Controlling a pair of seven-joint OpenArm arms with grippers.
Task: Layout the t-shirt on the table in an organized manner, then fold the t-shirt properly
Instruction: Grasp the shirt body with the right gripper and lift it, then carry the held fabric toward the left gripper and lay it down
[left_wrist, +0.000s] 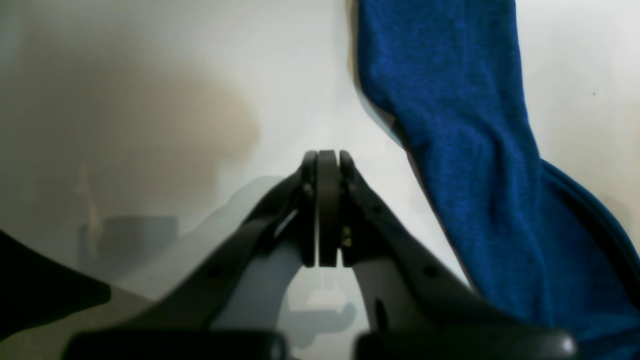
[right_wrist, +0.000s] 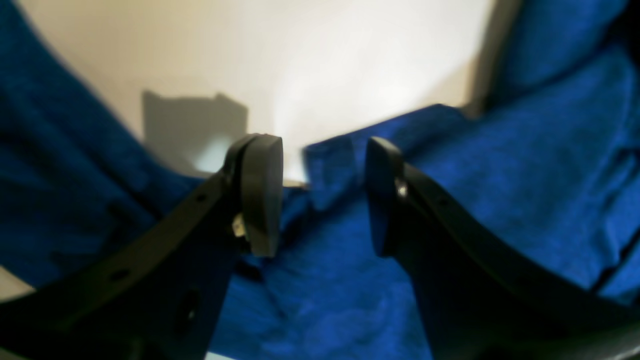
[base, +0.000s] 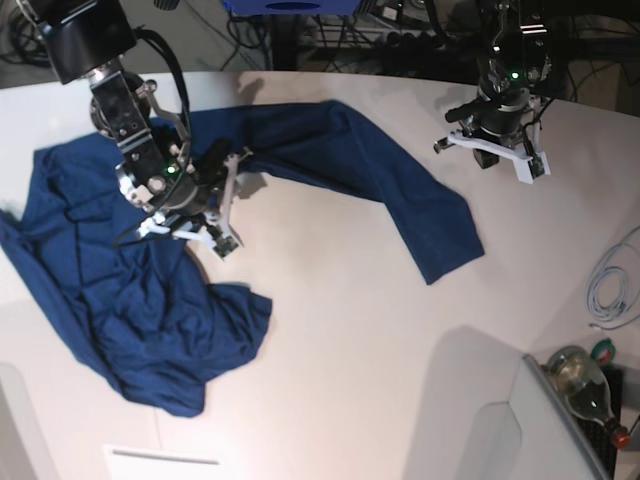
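The t-shirt (base: 150, 290) sprawls crumpled over the left part of the white worktop (base: 340, 330) — dark navy, plain, creased, one long strip (base: 400, 200) trailing toward the middle. The right hand (base: 195, 205) hangs low over its bunched folds, fingers (right_wrist: 260, 195) apart with cloth between them but not pinched. Farther right, the left hand (base: 495, 150) sits pressed closed — empty, above bare worktop beside the strip's end.

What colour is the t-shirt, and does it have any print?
Plain dark blue t-shirt, no print visible; base view shows it best.
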